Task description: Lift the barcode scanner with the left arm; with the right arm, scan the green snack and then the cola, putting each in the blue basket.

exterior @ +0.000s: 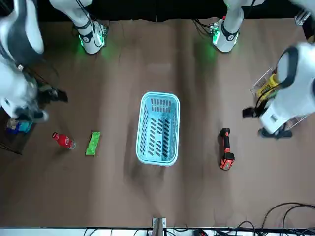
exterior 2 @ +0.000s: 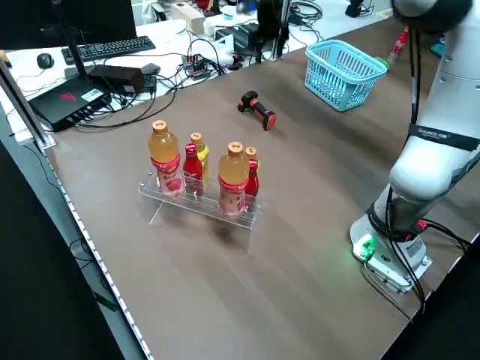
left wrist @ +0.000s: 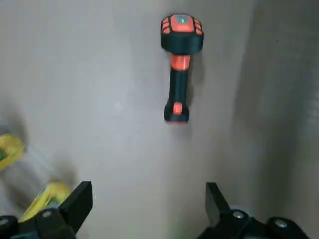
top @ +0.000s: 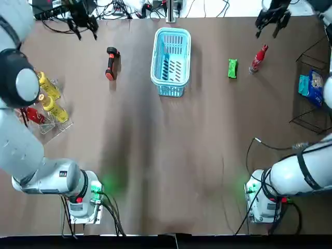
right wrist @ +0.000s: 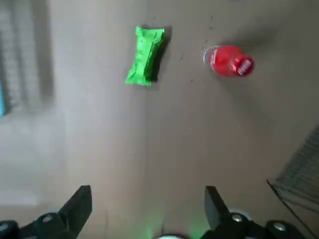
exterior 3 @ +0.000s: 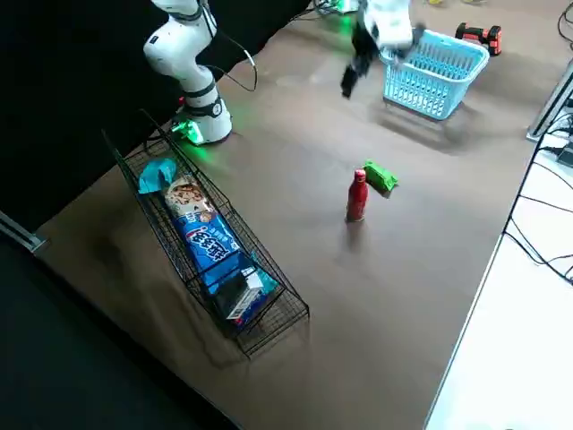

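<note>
The black and orange barcode scanner (top: 110,63) lies on the brown table, left of the blue basket (top: 170,78). It also shows in the left wrist view (left wrist: 179,64). Right of the basket lies the green snack (top: 232,68), with the red cola bottle (top: 258,58) standing just beyond it. My left gripper (top: 85,28) hangs open and empty, high over the far left near the scanner. Over the far right, by the cola, my right gripper (top: 270,28) is also open and empty. In the right wrist view, the snack (right wrist: 144,55) and cola (right wrist: 228,60) lie below the right gripper's open fingers (right wrist: 79,201).
A clear rack of drink bottles (top: 46,101) stands at the left edge. At the right edge, a wire basket (top: 311,88) holds packaged snacks. Cables and equipment line the far edge. The arm bases (top: 83,199) stand at the near corners.
</note>
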`<state>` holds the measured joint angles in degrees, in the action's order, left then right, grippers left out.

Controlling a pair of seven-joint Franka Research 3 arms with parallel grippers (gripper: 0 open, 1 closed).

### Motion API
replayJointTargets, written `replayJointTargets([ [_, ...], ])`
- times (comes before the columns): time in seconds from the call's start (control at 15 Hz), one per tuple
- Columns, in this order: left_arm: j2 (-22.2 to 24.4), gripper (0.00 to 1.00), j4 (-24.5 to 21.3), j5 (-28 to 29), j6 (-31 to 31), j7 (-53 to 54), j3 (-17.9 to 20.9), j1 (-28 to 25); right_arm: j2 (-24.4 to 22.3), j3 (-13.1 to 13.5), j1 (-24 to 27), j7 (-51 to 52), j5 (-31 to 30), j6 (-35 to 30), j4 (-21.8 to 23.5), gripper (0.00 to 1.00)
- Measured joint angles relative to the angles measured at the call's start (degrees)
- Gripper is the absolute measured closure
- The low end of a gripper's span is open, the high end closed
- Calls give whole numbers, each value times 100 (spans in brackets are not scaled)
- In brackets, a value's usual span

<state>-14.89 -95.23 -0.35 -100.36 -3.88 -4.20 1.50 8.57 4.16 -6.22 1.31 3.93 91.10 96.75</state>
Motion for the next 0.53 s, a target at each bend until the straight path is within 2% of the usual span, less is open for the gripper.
replayJointTargets([
  [0.27,-541,0,-839,0,-1758,-61,-29,54,1059,9,35,-9,360,734,-6,0],
  [0.53,-1024,0,-1012,150,-2670,-325,-30,304,1795,-4,17,-8,833,1855,-17,1],
])
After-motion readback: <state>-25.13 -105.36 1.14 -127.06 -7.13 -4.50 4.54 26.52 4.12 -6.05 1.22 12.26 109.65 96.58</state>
